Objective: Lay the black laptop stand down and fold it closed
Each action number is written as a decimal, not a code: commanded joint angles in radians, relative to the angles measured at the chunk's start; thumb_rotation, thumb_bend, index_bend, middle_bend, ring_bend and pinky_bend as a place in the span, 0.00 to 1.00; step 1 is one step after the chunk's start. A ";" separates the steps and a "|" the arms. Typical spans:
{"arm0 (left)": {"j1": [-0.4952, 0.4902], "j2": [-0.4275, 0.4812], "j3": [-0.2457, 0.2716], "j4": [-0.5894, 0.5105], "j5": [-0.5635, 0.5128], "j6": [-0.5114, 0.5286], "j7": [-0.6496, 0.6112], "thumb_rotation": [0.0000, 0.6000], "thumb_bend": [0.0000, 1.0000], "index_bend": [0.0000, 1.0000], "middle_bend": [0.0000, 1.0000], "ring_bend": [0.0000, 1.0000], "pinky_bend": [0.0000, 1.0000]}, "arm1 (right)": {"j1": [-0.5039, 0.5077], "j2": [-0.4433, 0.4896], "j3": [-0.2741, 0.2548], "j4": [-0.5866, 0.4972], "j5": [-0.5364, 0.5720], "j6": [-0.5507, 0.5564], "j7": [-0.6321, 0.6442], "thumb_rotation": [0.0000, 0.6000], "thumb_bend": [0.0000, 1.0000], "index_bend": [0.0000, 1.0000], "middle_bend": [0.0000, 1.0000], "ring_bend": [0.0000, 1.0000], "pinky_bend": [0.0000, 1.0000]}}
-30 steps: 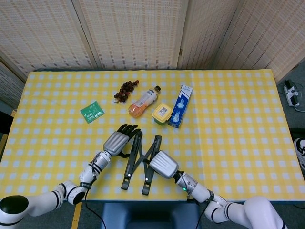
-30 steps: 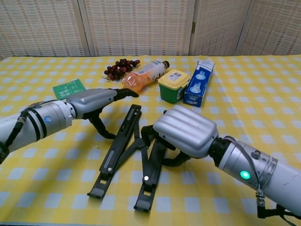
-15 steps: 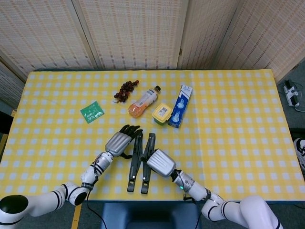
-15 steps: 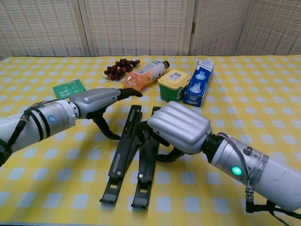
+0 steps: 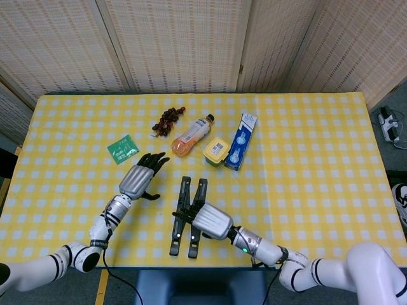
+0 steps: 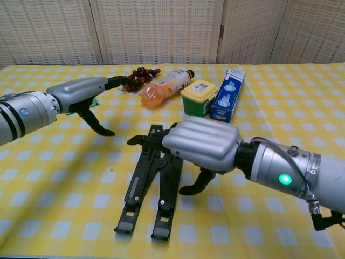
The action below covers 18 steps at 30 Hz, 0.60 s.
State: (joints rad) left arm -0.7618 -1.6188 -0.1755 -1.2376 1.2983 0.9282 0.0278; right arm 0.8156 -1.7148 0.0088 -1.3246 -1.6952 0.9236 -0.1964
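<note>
Head view shows our right hand (image 5: 210,222) resting fingers-spread over the black folding laptop stand (image 5: 186,216), flat on the yellow-checked surface (image 5: 305,159); our left hand (image 5: 137,179) hovers apart, empty.

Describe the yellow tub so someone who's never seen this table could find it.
On the yellow checked table, look at the row of items near the far middle. The yellow tub sits between the orange bottle and the blue box, the only squat, lidded container.

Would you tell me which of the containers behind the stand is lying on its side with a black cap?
The orange drink bottle: it lies on its side, black cap pointing away. The yellow tub sits upright, and the blue box lies flat and has no cap.
</note>
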 commanded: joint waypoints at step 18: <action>0.033 0.054 0.002 -0.027 -0.037 -0.002 -0.033 1.00 0.19 0.00 0.00 0.00 0.00 | 0.249 0.077 0.066 -0.097 0.234 -0.418 -0.209 1.00 0.24 0.00 0.00 0.01 0.00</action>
State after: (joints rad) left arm -0.7290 -1.5651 -0.1736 -1.2644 1.2613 0.9268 -0.0052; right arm 1.0611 -1.6340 0.0768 -1.4259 -1.4657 0.5097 -0.4030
